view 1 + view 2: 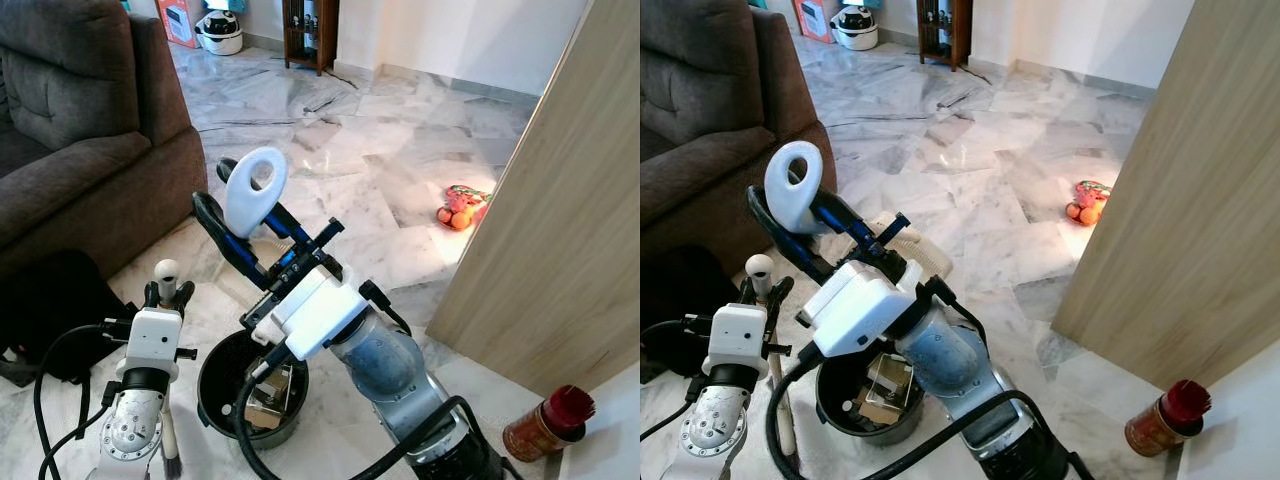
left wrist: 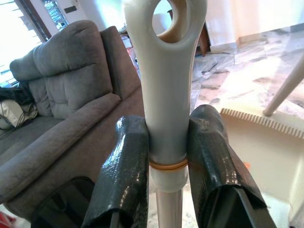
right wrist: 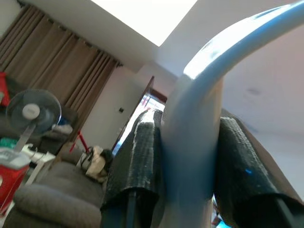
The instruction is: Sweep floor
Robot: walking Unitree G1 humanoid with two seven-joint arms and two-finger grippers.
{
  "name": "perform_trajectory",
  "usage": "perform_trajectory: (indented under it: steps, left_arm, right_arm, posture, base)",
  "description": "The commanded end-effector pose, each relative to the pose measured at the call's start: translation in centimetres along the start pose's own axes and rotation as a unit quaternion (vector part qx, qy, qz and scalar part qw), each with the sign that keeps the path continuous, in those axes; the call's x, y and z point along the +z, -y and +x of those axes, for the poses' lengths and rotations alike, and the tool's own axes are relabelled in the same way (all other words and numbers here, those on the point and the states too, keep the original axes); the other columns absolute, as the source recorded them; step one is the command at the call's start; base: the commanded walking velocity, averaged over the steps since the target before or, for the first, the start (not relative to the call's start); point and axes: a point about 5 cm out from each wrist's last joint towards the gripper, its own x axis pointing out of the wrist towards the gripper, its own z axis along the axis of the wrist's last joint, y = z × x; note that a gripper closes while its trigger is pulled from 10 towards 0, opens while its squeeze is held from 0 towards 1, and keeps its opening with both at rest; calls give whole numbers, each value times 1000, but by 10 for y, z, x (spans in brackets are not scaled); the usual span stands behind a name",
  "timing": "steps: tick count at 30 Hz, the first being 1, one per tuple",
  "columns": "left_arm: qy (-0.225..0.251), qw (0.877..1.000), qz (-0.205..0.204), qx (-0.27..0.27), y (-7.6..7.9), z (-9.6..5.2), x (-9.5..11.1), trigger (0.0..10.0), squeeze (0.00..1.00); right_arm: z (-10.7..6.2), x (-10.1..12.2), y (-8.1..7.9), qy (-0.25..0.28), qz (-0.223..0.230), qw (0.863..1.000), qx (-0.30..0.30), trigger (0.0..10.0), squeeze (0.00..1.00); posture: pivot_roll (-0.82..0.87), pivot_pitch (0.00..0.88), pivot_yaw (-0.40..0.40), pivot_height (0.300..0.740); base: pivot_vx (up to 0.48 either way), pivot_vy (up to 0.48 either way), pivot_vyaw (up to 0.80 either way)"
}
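Up close, the right gripper [image 1: 262,228] has its two black fingers [image 3: 137,161] clamped on the pale blue-white looped handle [image 1: 254,188] of a dustpan, raised above the floor in front of the robot. Just left of it, the left gripper [image 1: 167,293] is closed around a white broom handle [image 2: 167,95], its taped fingers [image 2: 124,171] pressing each side just above a thin rubber band, with the handle's rounded tip [image 1: 166,269] standing upright above the wrist. Below both arms a round black bin [image 1: 222,385] sits on the marble floor [image 1: 380,170] with some flat scraps inside. A grey sofa [image 1: 80,130] stands to the left, a wooden panel [image 1: 560,230] to the right, and a red-capped jar [image 1: 548,422] near its foot. Beyond, a small orange-and-red bundle [image 1: 462,207] lies on the tiles
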Motion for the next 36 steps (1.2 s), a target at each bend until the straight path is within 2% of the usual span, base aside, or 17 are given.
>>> perform_trajectory:
  steps: [1, 8, 11, 14, 16, 21, 28, 36]
  left_arm:
    - [15, 1000, 6, 0, -3, 2, 4, 10000, 0]
    - [14, 1000, 4, -2, -1, 2, 4, 10000, 0]
    - [15, 1000, 3, -1, 0, 1, 4, 10000, 0]
    - [15, 1000, 1, -1, 2, 1, 4, 10000, 0]
    - [15, 1000, 1, -1, 2, 2, 3, 10000, 0]
    - [16, 1000, -2, 0, 4, 3, 3, 10000, 0]
    - [18, 1000, -2, -2, 6, 4, 2, 10000, 0]
    - [20, 1000, -4, -1, 7, 4, 2, 10000, 0]
  right_arm:
    - [2, 4, 4, 15, -10, 1000, 1, 10000, 0]
    - [-7, -8, 15, -16, -20, 1000, -4, 10000, 0]
    - [-11, -16, 25, -33, -13, 998, -45, 10000, 0]
    - [-14, -26, 42, -55, -21, 994, -97, 10000, 0]
    - [-18, -32, 58, -72, -32, 986, -148, 10000, 0]
    - [-30, -45, 78, -101, -52, 973, -201, 10000, 0]
    - [-50, -57, 97, -136, -94, 956, -243, 10000, 0]
    - [-63, -65, 104, -160, -115, 947, -255, 10000, 0]
  posture:
    - [227, 50, 46, 740]
    - [219, 40, 41, 740]
    - [218, 37, 36, 740]
    - [209, 27, 30, 740]
    - [200, 20, 26, 740]
    - [188, 11, 19, 740]
    - [182, 0, 11, 740]
    - [182, 0, 4, 740]
  base:
    - [0, 0, 0]
    - [0, 0, 0]
    - [0, 0, 0]
    - [0, 0, 0]
    - [0, 0, 0]
    - [0, 0, 0]
    - [0, 0, 0]
    - [0, 0, 0]
